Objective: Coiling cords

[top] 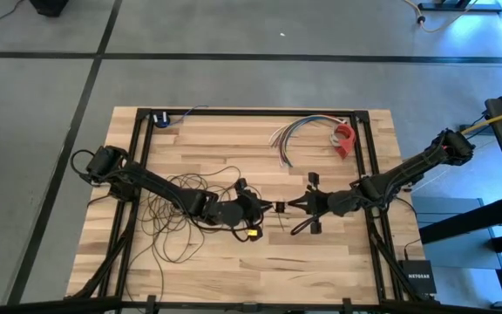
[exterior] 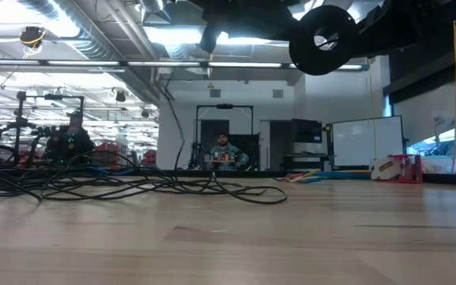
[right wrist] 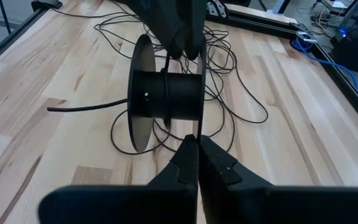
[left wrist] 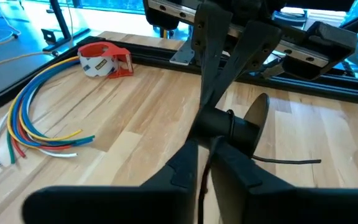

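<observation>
My matte right fingers are pressed together on the flanged black spool; my left gripper pinches the thin cord.

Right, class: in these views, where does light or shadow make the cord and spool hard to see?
High view: even light, and the cords stand out on the pale table. Low view: bright ceiling lamps behind leave the spool a black silhouette. Right wrist view: the dark spool and cords merge where they overlap.

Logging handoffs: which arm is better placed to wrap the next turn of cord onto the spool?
Probably the left. Its gripper sits at the spool's core, on the side where the loose cord lies. The right gripper, shut, only steadies the spool.
</observation>
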You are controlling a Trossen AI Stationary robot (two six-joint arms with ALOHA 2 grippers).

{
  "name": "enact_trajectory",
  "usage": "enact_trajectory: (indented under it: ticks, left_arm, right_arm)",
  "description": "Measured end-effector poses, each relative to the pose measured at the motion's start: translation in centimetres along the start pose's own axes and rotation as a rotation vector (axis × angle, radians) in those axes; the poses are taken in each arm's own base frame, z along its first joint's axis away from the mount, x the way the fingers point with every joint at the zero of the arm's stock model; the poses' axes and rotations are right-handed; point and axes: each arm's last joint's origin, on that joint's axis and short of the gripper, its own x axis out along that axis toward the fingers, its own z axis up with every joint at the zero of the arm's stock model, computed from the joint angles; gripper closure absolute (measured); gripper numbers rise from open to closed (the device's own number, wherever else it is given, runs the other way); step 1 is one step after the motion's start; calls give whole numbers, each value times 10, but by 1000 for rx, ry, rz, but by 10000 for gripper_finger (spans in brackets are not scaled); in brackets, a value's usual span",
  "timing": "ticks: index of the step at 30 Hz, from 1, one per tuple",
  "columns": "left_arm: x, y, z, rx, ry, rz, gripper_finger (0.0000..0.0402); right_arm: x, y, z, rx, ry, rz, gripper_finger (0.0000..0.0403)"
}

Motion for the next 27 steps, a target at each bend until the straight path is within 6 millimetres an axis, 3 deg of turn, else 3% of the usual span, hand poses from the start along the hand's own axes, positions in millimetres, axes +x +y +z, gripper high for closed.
enact_trajectory:
  ticks: [8,27]
  left_arm:
    - [0,0,0,46,3,0,324]
    - [-8,3,6,105,4,7,329]
  right_arm:
    - [0,0,0,0,1,7,402]
    - [0,1,0,-1,0,18,402]
